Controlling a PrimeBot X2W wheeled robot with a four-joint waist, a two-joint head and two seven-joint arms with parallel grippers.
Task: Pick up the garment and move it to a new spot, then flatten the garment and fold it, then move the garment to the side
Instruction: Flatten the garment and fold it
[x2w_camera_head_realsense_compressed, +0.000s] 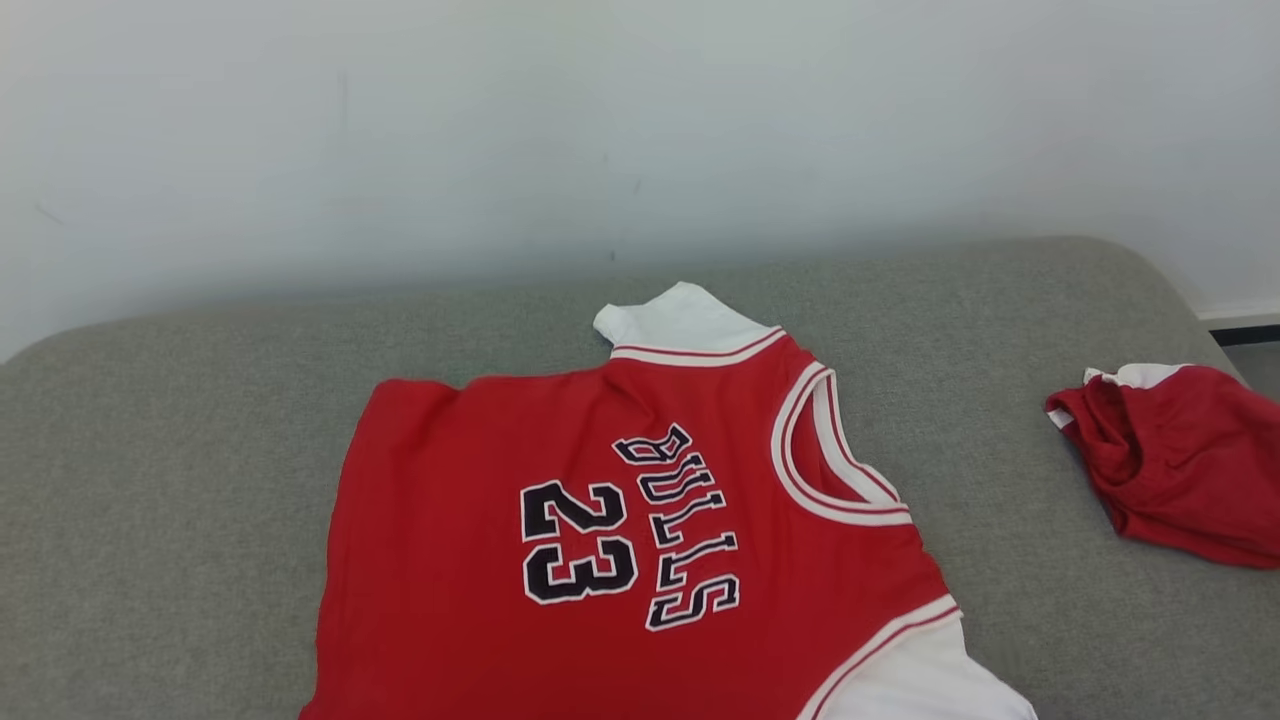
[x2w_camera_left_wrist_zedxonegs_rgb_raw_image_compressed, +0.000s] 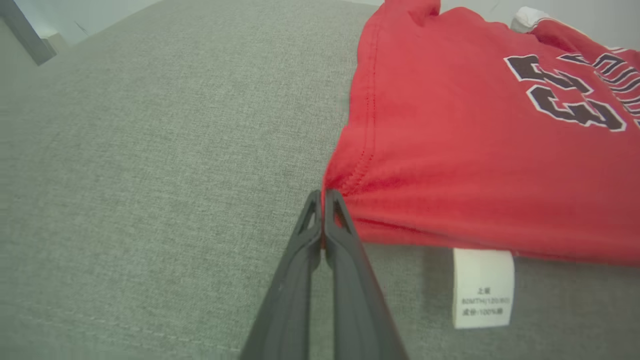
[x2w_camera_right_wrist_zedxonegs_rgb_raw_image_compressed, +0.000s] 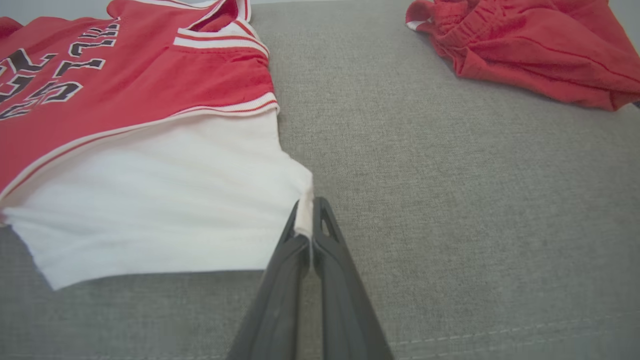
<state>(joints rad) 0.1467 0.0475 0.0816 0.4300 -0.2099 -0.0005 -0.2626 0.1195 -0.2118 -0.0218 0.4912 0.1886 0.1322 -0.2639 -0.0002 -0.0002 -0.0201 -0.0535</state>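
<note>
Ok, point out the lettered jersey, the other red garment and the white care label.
jersey (x2w_camera_head_realsense_compressed: 450, 560), head view, plain red body left of the number.
other red garment (x2w_camera_head_realsense_compressed: 1190, 480), head view, its crumpled middle.
care label (x2w_camera_left_wrist_zedxonegs_rgb_raw_image_compressed: 483, 287), left wrist view, centre of the white printed tag.

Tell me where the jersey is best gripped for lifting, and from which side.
Grip the jersey at its two near corners: the red hem corner and the white sleeve edge. It lies flat, so come low along the cushion from the near side. The left end effector and right end effector are shut there.
</note>
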